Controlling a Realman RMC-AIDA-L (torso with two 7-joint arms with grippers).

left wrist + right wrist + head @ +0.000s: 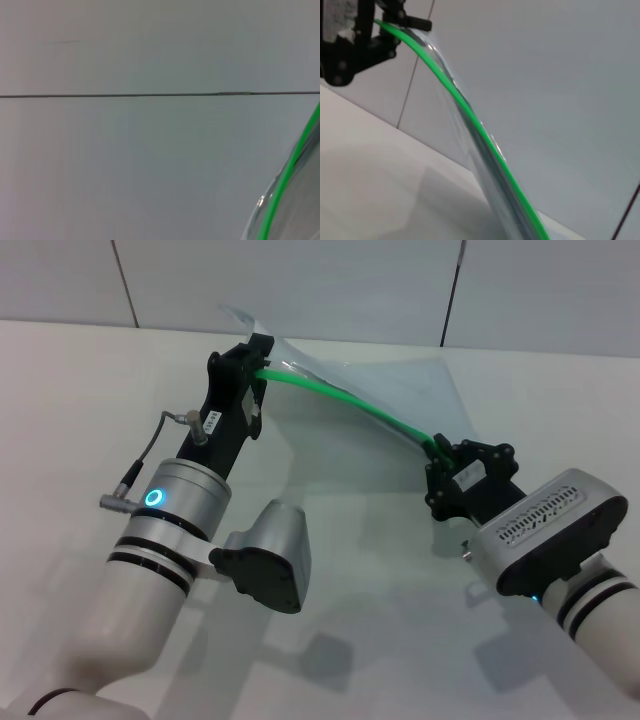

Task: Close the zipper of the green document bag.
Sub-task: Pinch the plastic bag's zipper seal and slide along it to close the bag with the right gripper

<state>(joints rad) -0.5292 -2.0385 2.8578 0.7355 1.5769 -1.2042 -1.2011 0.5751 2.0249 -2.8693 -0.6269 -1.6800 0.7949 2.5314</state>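
The green document bag [400, 390] hangs off the table, stretched between my two grippers, its translucent sheet sagging toward the back. Its zipper [350, 400] is a bright green strip curving from one gripper to the other. My left gripper [258, 368] is shut on the bag's left end, at the back of the table. My right gripper [440, 452] is shut on the zipper at its right end, lower and nearer to me. The right wrist view looks along the zipper [470, 112] to the left gripper [395, 22]. In the left wrist view only a short piece of zipper [282, 185] shows.
A white table [380, 580] lies under both arms. A panelled wall [300, 280] with thin seams stands close behind the bag.
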